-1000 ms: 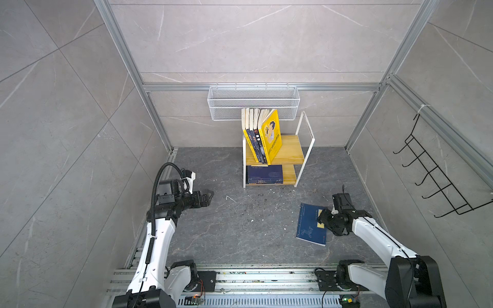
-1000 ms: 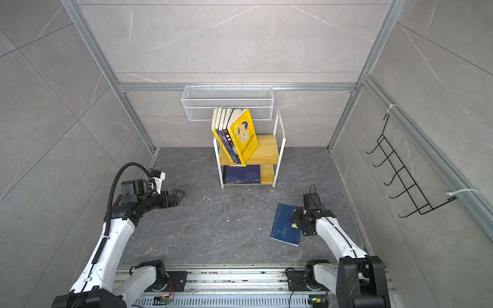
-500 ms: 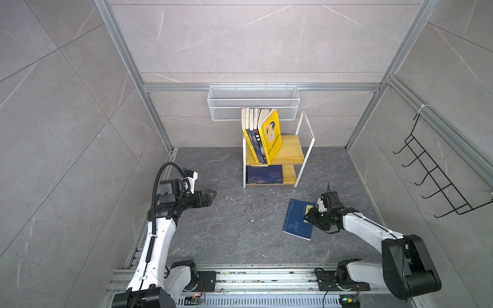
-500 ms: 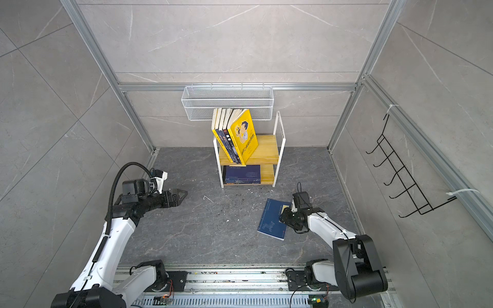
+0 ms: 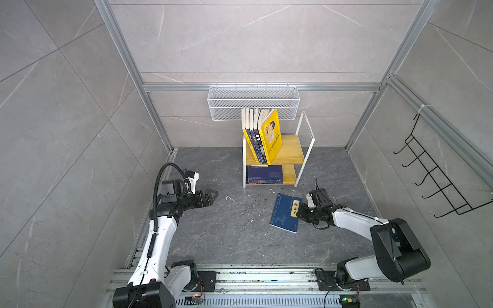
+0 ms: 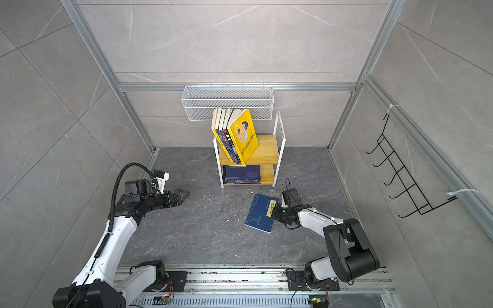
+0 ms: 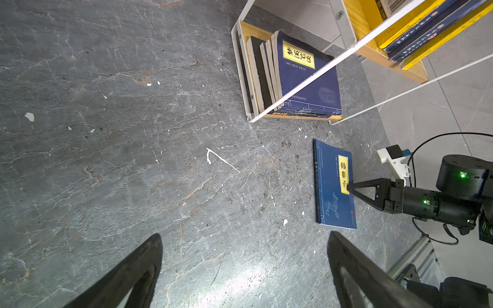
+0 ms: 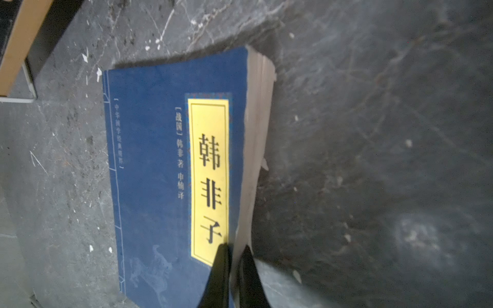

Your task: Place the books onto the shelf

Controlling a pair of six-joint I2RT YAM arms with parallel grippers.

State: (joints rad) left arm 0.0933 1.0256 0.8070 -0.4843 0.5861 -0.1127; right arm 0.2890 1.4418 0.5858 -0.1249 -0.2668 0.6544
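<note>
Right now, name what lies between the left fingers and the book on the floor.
Only bare floor with white scraps, seen in both top views and the left wrist view.

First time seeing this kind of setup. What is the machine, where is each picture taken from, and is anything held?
It is a robot with two white arms on a rail, each ending in a two-fingered pincer. The two wide pictures come from one camera head overhead, showing nearly the same scene. The two close pictures come from a camera on each arm's wrist. On the dark floor stands a small two-tier shelf; a row of books leans on its upper board and a second batch sits on the lower one. One navy book lies on the floor in front of it. The right pincer is shut on that book's page edge, beside the yellow title label. The left pincer hangs open and empty above the floor.
</note>
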